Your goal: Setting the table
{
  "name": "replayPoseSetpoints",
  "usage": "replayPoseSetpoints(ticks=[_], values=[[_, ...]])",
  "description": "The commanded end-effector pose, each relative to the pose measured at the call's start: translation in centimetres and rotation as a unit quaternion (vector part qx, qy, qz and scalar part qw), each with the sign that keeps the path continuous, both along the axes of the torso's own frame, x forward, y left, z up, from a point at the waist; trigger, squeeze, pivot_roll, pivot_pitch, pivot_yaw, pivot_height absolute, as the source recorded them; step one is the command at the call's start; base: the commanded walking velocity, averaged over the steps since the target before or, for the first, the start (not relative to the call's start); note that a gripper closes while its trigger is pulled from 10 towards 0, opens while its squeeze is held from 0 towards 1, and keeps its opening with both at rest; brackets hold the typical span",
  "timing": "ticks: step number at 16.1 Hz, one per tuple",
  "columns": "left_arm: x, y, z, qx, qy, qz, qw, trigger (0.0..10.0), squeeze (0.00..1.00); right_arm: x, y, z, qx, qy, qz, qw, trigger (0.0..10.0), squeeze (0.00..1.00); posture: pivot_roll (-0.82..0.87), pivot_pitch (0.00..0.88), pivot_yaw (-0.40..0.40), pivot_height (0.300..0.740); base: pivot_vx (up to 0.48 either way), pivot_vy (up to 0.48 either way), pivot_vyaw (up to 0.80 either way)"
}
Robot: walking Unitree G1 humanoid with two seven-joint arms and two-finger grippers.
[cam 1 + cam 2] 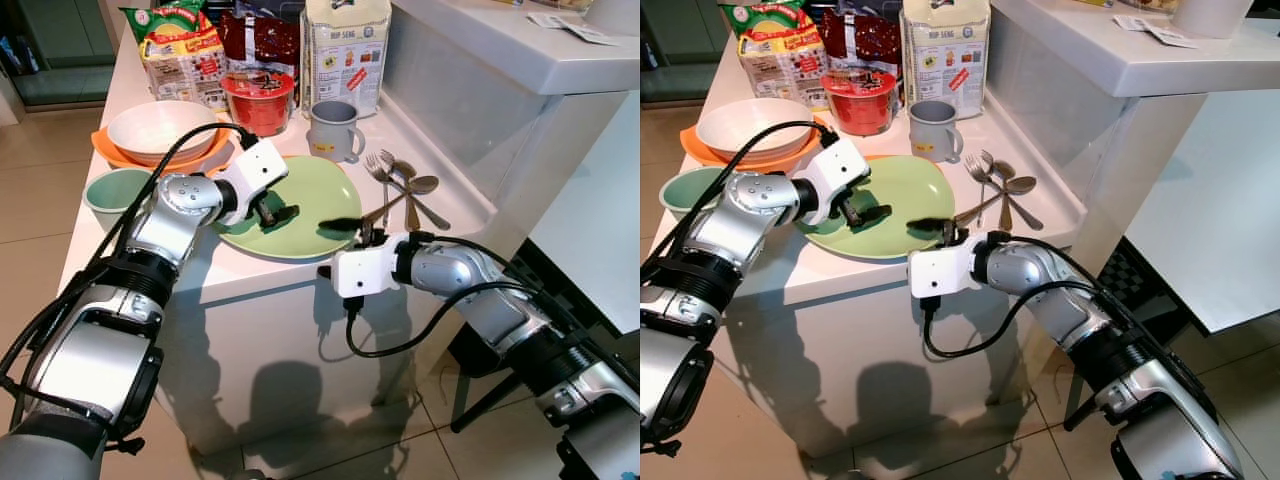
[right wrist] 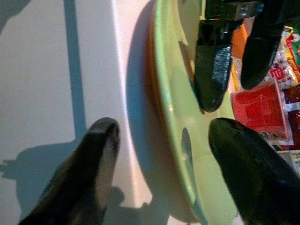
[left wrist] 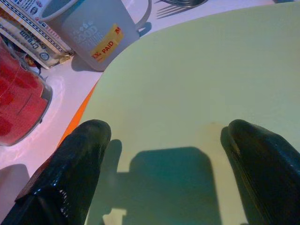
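Step in hand, by judgement: taking up the green plate (image 1: 300, 205) from the white counter (image 1: 250, 275) for laying the table.

Nearest: right gripper (image 1: 352, 229) at the plate's front rim, fingers spread, one over the rim and one toward the counter edge; nothing held. Close contact with the rim not resolvable.

Next: left gripper (image 1: 272, 212) over the plate's left part, fingers apart, tips low over the surface, empty.

Next move calls for: closing on the rim from both sides, level lift, clearance from the forks and spoons (image 1: 400, 185) just beside the plate's right edge and the grey mug (image 1: 333, 130) behind it.

Farther: teal bowl (image 1: 113, 193), white bowl (image 1: 160, 130) on an orange plate (image 1: 112, 152), red tub (image 1: 259, 100), food packets (image 1: 345, 45).

Hard to make out: orange edge under the green plate in the wrist views, nature uncertain; cutlery count unclear.
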State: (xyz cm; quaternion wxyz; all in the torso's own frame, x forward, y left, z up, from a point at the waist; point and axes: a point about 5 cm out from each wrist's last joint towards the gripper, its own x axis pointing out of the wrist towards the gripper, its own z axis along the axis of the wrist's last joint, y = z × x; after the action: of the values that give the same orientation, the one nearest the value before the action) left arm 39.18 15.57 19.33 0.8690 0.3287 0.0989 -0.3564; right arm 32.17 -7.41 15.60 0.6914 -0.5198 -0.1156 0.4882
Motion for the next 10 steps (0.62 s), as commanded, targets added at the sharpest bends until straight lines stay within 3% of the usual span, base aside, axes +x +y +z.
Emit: replayPoseSetpoints(ticks=[1, 10], values=[[-0.25, -0.31, -0.88, 0.02, 0.023, -0.015, 0.999, 10.0, 0.0, 0.4, 0.05, 0.59, -0.008, -0.012, 0.003, 1.0, 0.0, 0.0, 0.04, 0.0, -0.025, 0.74, 0.0, 0.0, 0.0], [-0.41, -0.4, -0.98, 0.023, 0.025, -0.022, 0.999, 10.0, 0.0, 0.62, -0.39, 0.16, -0.021, -0.006, 0.004, 1.0, 0.0, 0.0, 0.03, 0.0, -0.027, 0.74, 0.0, 0.0, 0.0]])
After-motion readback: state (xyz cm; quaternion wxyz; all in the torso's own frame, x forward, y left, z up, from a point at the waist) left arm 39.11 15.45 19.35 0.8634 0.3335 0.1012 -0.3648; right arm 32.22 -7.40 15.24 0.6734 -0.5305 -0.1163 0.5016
